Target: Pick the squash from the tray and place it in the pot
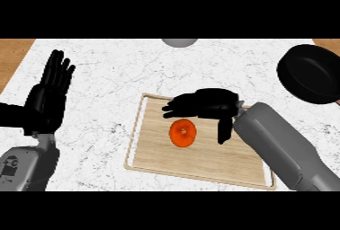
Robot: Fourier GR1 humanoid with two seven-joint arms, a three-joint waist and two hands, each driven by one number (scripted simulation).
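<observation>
An orange squash [182, 133] lies on the wooden tray [153, 155] in the middle of the counter. My right hand [203, 104] hovers just behind and above it, fingers relaxed and pointing left, thumb hanging down to the squash's right; it holds nothing. The black pot [312, 74] sits at the far right edge of the counter, apart from the tray. My left hand [51, 92] rests open at the left side, fingers pointing up.
A grey round object [179, 42] peeks in at the counter's back edge. Brown wood [13, 56] shows beyond the marble top at the left and right corners. White marble lies between the tray and the pot.
</observation>
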